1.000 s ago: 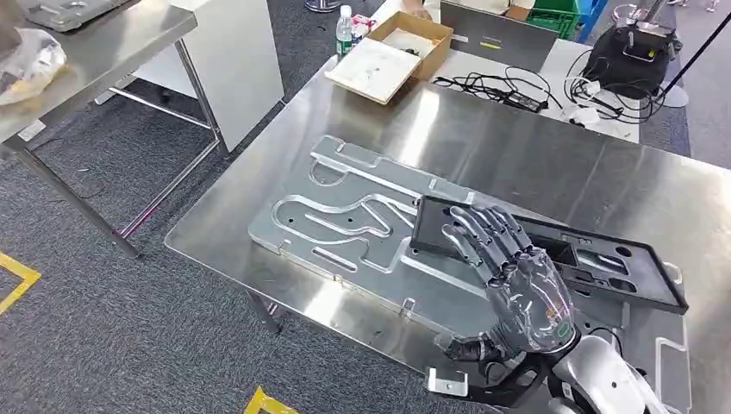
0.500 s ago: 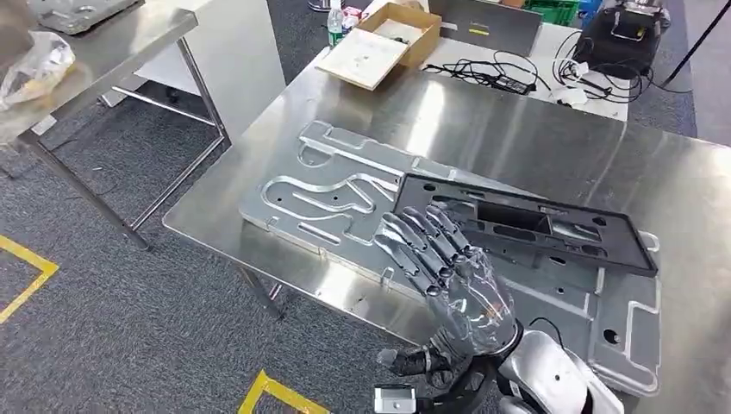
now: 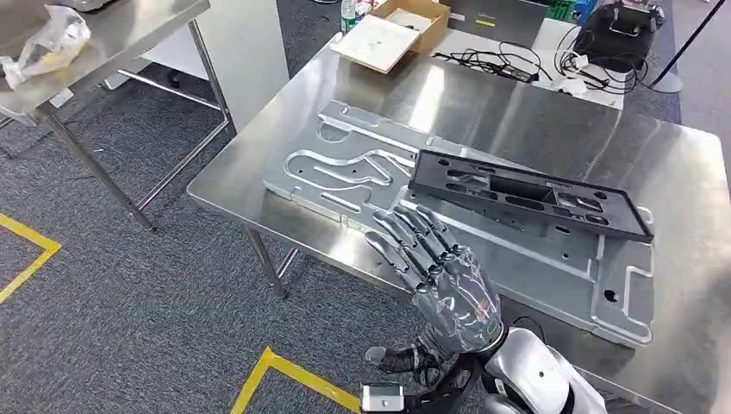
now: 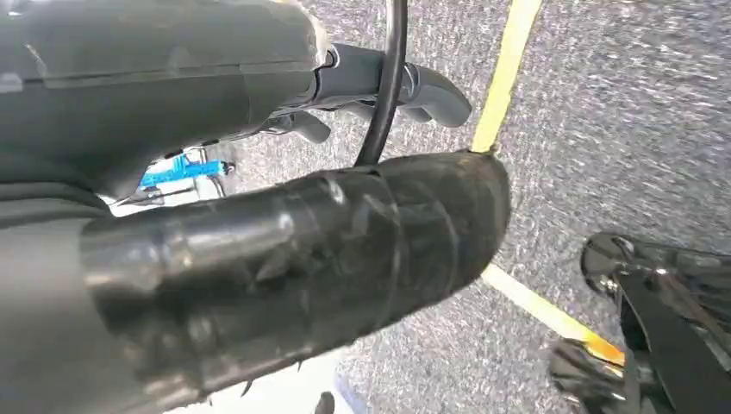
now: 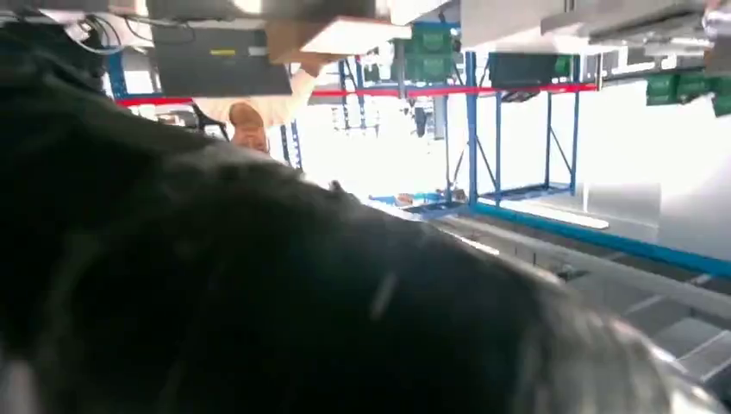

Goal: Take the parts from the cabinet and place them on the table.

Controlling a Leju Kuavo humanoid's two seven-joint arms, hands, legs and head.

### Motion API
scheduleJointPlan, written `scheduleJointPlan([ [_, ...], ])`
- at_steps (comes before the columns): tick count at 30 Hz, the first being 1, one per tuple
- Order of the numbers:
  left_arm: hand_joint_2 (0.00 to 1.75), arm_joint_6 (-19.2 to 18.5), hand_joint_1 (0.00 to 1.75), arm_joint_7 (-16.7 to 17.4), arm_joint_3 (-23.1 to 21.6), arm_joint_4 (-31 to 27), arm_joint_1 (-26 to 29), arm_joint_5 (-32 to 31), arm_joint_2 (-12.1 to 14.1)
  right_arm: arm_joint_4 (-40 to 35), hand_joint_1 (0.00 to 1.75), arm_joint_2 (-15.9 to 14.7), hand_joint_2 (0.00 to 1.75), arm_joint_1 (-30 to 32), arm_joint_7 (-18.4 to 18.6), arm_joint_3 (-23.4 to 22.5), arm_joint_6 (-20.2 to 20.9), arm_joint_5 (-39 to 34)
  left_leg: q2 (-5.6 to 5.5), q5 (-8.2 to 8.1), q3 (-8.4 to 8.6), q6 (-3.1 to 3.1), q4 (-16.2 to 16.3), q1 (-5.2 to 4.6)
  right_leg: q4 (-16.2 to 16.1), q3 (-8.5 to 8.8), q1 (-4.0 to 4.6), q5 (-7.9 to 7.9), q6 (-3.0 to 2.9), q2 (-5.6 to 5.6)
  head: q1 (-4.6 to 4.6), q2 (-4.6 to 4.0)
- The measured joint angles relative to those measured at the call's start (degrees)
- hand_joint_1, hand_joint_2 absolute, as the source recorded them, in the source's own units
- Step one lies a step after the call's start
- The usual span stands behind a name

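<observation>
1. Where the head view begins, nearest the robot, the right hand (image 3: 444,276) hangs over the near edge of the steel table (image 3: 552,129), its fingers (image 3: 405,233) spread and straight, holding nothing.
2. Just beyond those fingertips lies the black part (image 3: 526,194), a long flat frame with cut-out openings, apart from the hand.
3. It rests on top of the silver part (image 3: 345,168), a broad machined plate with winding grooves that lies flat on the table.
4. Whether the left hand (image 4: 259,259) is open or closed I cannot tell; its wrist view shows a dark blurred bulk over grey carpet with yellow floor tape (image 4: 504,78).
5. Farther back sit an open cardboard box (image 3: 392,34) and a tangle of black cables (image 3: 496,65).
6. Off to the far left stands a second steel table (image 3: 112,34) carrying a crumpled plastic bag (image 3: 47,43).
</observation>
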Motion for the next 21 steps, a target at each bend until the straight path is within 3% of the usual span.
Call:
scheduleJointPlan([
  [1, 0.00, 0.0, 0.00, 0.0, 0.0, 0.0, 0.0, 0.0, 0.0, 0.1, 0.00, 0.0, 0.00, 0.0, 0.0, 0.0, -0.1, 0.0, -0.04, 0.36, -0.86, -0.14, 0.5, -0.04, -4.2, 3.47, 0.03, 1.77, -0.26, 0.00, 0.00, 0.00],
  [2, 0.00, 0.0, 0.00, 0.0, 0.0, 0.0, 0.0, 0.0, 0.0, 0.1, 0.00, 0.1, 0.00, -0.1, 0.0, 0.0, -0.1, 0.1, -0.08, 0.64, -1.38, -0.33, 0.9, -0.04, -8.8, 7.09, 0.14, 1.90, -0.67, 0.00, -0.02, 0.00],
  [3, 0.00, 0.0, 0.00, -0.1, 0.0, 0.0, 0.0, 0.0, -0.1, 0.1, 0.00, 0.1, 0.00, -0.1, 0.0, 0.1, -0.2, 0.2, -0.12, 0.86, -1.91, -0.68, 1.4, -0.21, -13.5, 10.14, 0.53, -0.24, -1.20, -0.04, 0.02, 0.00],
  [4, 0.00, 0.0, 0.00, -0.1, 0.0, 0.0, 0.1, 0.0, -0.1, 0.1, 0.00, 0.2, 0.00, -0.1, 0.1, 0.1, -0.3, 0.3, -0.04, 1.16, -2.01, -0.99, 1.5, -0.20, -15.2, 10.78, 0.60, -0.76, -1.30, -0.01, -0.09, 0.00],
  [6, 0.00, 0.1, 0.00, -0.1, 0.2, 0.0, 0.1, 0.0, -0.1, 0.2, 0.00, 0.2, 0.00, -0.1, 0.2, 0.1, -0.4, 0.3, 0.08, 2.19, -2.14, -1.75, 1.2, 0.02, -15.0, 10.21, 0.98, -0.26, -1.79, 0.02, -0.04, 0.00],
  [7, 0.00, 0.2, 0.00, -0.1, 0.3, 0.0, 0.2, 0.0, -0.1, 0.2, 0.00, 0.2, 0.00, 0.0, 0.2, 0.1, -0.4, 0.4, 0.00, 2.78, -2.20, -2.21, 1.0, -0.22, -15.4, 9.70, 0.77, 0.49, -2.24, -0.04, 0.00, 0.00],
  [8, 0.00, 0.2, 0.00, -0.1, 0.4, 0.0, 0.1, 0.0, 0.0, 0.3, 0.00, 0.3, 0.00, -0.1, 0.2, 0.1, -0.4, 0.4, -0.20, 1.83, -2.50, -2.42, 1.8, 0.14, -15.8, 9.26, 0.27, 1.36, -2.60, -0.54, 0.00, 0.00],
  [10, 0.00, 0.2, 0.00, -0.1, 0.5, 0.0, 0.1, 0.0, -0.1, 0.4, 0.00, 0.5, 0.00, -0.1, 0.4, 0.1, -0.4, 0.5, -0.33, -5.00, -4.22, -2.96, 6.6, 0.30, -15.9, 7.78, 0.25, 2.63, -3.55, -0.46, -0.13, 0.00],
  [11, 0.00, 0.2, 0.00, -0.1, 0.5, 0.0, 0.1, 0.0, 0.0, 0.4, 0.00, 0.6, 0.00, 0.0, 0.4, 0.1, -0.4, 0.5, -0.32, -8.40, -5.06, -3.27, 10.6, 0.48, -15.9, 6.94, 0.26, 3.31, -3.47, -0.46, -0.11, 0.00],
  [12, 0.00, 0.2, 0.00, -0.1, 0.7, 0.0, 0.1, 0.0, 0.0, 0.5, 0.00, 0.6, 0.00, 0.0, 0.4, 0.1, -0.4, 0.5, -0.32, -10.46, -5.67, -3.56, 14.5, 0.56, -15.8, 6.04, 0.30, 4.01, -3.41, -0.47, -0.13, 0.00],
  [13, 0.00, 0.2, 0.00, -0.1, 0.7, 0.0, 0.1, 0.0, 0.0, 0.5, 0.00, 0.6, 0.00, 0.1, 0.4, 0.1, -0.4, 0.5, -0.31, -10.50, -5.71, -3.79, 17.1, 0.64, -15.6, 5.11, 0.29, 4.66, -3.31, -0.51, -0.13, 0.00],
  [14, 0.00, 0.2, 0.00, -0.1, 0.8, 0.0, 0.1, 0.0, 0.0, 0.6, 0.00, 0.6, 0.00, 0.1, 0.4, 0.1, -0.4, 0.5, -0.31, -8.79, -4.99, -3.94, 17.9, 0.78, -15.4, 4.20, 0.25, 5.27, -3.15, -0.51, -0.13, 0.00],
  [15, 0.00, 0.3, 0.00, -0.1, 0.8, 0.0, 0.1, 0.0, 0.1, 0.7, 0.00, 0.6, 0.00, 0.1, 0.5, 0.1, -0.4, 0.5, -0.30, -6.46, -3.37, -4.00, 16.6, 0.94, -15.1, 3.27, 0.22, 5.81, -2.96, -0.53, -0.13, 0.00],
  [16, 0.00, 0.3, 0.00, -0.2, 0.8, 0.0, 0.0, 0.0, 0.1, 0.7, 0.00, 0.6, 0.00, 0.1, 0.5, 0.1, -0.4, 0.5, -0.30, -4.31, -0.47, -4.02, 13.2, 1.10, -14.6, 2.12, 0.17, 6.33, -2.72, -0.54, -0.13, 0.00],
  [17, 0.00, 0.4, 0.00, -0.2, 0.8, 0.0, 0.0, 0.0, 0.1, 0.7, 0.00, 0.7, 0.00, 0.1, 0.6, 0.1, -0.4, 0.5, -0.31, -3.79, 3.23, -3.95, 8.5, 1.17, -14.1, 1.28, 0.13, 6.75, -2.42, -0.51, -0.15, 0.00],
  [18, 0.00, 0.4, 0.00, -0.2, 0.8, 0.0, -0.1, 0.0, 0.1, 0.7, 0.00, 0.7, 0.00, 0.1, 0.7, 0.1, -0.4, 0.6, -0.44, -5.62, 6.70, -3.82, 3.7, 1.11, -13.7, 0.70, 0.24, 7.01, -2.06, -0.53, -0.17, 0.00],
  [19, 0.00, 0.4, 0.00, -0.3, 0.9, 0.0, -0.1, 0.0, 0.1, 0.7, 0.00, 0.7, 0.00, 0.0, 0.7, 0.1, -0.4, 0.7, -0.67, -6.73, 8.60, -3.41, 0.1, 0.72, -13.4, 0.35, 0.32, 7.35, -1.67, -0.57, -0.06, 0.00],
  [21, 0.00, 0.4, 0.00, -0.4, 0.9, 0.0, -0.1, 0.0, 0.1, 0.7, 0.00, 0.7, 0.00, 0.1, 0.8, 0.1, -0.5, 0.9, -0.76, -6.67, 7.67, -2.44, -0.2, 0.39, -13.7, 0.08, 0.15, 8.76, -0.96, -0.71, -0.06, 0.00],
])
